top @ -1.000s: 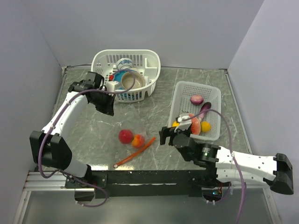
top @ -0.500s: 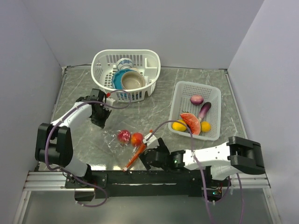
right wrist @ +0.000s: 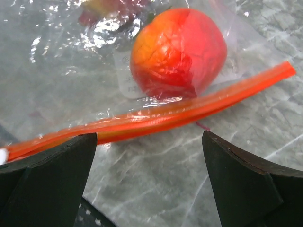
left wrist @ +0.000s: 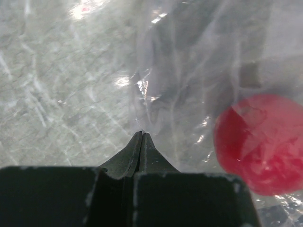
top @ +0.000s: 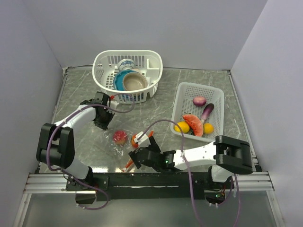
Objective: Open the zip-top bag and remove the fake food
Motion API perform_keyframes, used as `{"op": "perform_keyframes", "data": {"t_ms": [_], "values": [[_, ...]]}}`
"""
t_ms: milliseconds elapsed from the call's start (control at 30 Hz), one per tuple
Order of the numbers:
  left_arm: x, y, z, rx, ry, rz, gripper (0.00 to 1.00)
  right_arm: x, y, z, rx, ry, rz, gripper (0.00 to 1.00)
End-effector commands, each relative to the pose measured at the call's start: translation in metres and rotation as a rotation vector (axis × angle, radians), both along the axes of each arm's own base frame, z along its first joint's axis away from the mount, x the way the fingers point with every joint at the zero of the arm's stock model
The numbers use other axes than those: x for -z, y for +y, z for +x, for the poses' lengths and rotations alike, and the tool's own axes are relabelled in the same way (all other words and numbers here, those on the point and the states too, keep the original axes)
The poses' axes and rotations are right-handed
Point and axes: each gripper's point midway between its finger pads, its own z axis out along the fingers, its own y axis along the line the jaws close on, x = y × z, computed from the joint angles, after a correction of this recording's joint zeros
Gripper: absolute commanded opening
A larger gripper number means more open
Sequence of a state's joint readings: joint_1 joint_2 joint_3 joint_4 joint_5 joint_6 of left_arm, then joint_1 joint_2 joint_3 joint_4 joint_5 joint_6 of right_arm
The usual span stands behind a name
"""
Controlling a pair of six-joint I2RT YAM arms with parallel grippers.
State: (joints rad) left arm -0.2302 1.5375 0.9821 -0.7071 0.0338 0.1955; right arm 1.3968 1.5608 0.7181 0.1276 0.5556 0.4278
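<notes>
The zip-top bag point(top: 129, 141) is laid flat on the grey marbled worktop point(top: 156, 101), near the front edge and between the two arms. Its red-orange zip strip point(top: 149, 135) forms the near-right edge, so the mouth is turned toward the right arm. The strip's long axis runs diagonally from near-left to far-right, and the clear body is spread away from it to the far left.

Two pieces of fake food are held inside the bag: a red apple point(top: 120, 136) on the left and an orange-red fruit point(top: 140, 138) just behind the strip.

The left end effector point(top: 106, 124) is seen with its fingers pressed together at the bag's far-left edge. Whether any film is caught between them cannot be told.

The right end effector point(top: 137, 153) is held with its fingers wide apart. The strip is crossed between them in the wrist view, and nothing is gripped.

A white round basket point(top: 152, 71) at the far left holds stacked ceramic bowls point(top: 134, 81). A white tray point(top: 189, 94) at the right holds a purple onion point(top: 199, 100), an eggplant point(top: 207, 112), a watermelon slice point(top: 193, 124), a lemon point(top: 182, 126) and an orange point(top: 208, 128).
</notes>
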Motion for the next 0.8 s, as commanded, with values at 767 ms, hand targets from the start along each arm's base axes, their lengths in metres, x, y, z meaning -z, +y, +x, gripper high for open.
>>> {"op": "perform_keyframes", "data": {"t_ms": [767], "values": [[0.032, -0.078, -0.031, 0.184, 0.142, -0.119, 0.01, 0.0, 0.045, 0.076, 0.107, -0.105, 0.072, 1.0]]}}
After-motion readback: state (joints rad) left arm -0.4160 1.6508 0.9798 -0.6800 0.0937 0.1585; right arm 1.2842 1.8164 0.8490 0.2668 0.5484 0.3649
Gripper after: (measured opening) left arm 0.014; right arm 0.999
